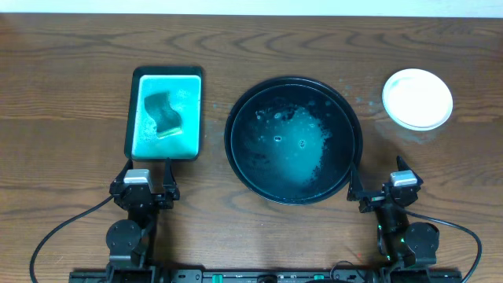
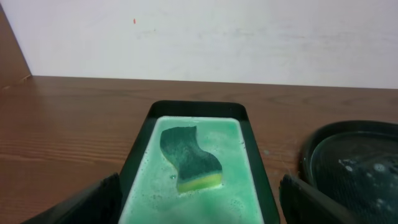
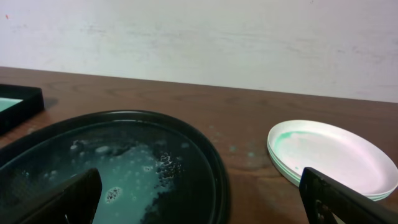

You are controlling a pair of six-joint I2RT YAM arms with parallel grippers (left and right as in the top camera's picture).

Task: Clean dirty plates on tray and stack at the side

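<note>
Jaws wide, plates (image 1: 417, 98) stacked near tray (image 1: 229, 141)

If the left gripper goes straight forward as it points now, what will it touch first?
That can't be told: the near rim of the small rectangular tray is just in front of the open left gripper; the sponge inside lies further along. The gripper's height over the rim is unclear.

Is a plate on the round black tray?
No, the tray holds only foamy residue; the plates sit stacked on the table beside it.
</note>
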